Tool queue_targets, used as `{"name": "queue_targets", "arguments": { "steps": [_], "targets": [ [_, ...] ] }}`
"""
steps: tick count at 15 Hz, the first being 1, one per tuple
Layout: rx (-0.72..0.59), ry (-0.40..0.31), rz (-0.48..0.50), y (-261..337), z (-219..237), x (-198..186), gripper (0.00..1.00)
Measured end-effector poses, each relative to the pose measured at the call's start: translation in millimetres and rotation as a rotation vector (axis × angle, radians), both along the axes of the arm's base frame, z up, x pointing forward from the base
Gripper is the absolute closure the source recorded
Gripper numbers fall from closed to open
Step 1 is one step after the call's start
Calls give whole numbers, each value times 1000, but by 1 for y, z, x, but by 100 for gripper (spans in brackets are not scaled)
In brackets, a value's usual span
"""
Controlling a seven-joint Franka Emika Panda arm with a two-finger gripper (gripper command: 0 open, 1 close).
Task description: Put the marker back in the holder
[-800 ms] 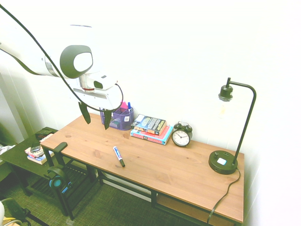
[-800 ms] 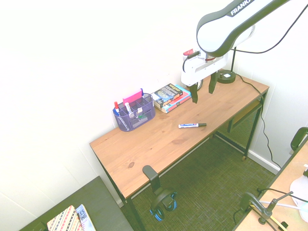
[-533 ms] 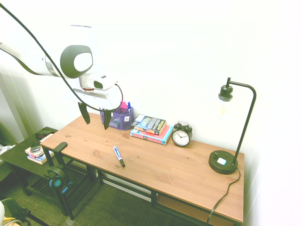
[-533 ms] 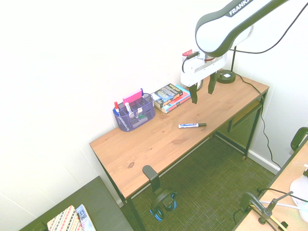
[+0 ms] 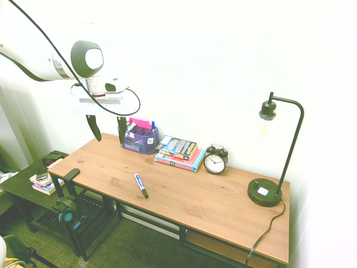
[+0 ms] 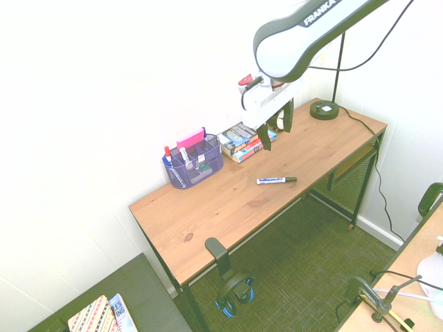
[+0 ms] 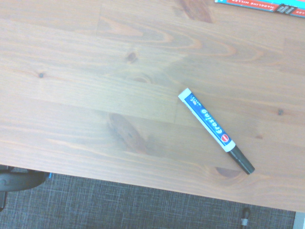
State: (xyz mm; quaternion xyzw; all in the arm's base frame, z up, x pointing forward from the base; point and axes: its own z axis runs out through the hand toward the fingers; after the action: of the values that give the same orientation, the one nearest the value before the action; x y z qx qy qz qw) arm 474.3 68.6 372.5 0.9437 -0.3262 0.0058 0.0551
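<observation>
The marker [image 5: 140, 185] lies flat on the wooden desk near its front edge, a short white barrel with a blue label band and a dark cap, nothing touching it. The holder [image 5: 140, 139], a small purple wire-mesh basket with compartments, stands upright by the wall, well apart from the marker, with pens and a pink item inside.

You have the marker [image 5: 141, 185] lying flat on the desk [image 5: 212, 206], near its front edge, left of centre in the first exterior view. Along the back edge, left to right, stand the holder [image 5: 139, 139], the book stack [image 5: 179, 152], the clock [image 5: 215, 161] and the lamp [image 5: 266, 190]. The gripper [image 5: 106, 128] hangs above the desk's left end, fingers apart, beside the holder.
</observation>
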Motion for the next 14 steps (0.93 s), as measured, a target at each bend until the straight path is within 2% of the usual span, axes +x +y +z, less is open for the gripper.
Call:
{"name": "queue_targets", "arguments": {
  "steps": [5, 9, 14],
  "targets": [
    [-3, 78, 27, 4, -63, 46, 0],
    [12, 123, 42, -21, -123, 68, 0],
    [-45, 160, 111, -36, -163, 91, 0]
  ]
}}
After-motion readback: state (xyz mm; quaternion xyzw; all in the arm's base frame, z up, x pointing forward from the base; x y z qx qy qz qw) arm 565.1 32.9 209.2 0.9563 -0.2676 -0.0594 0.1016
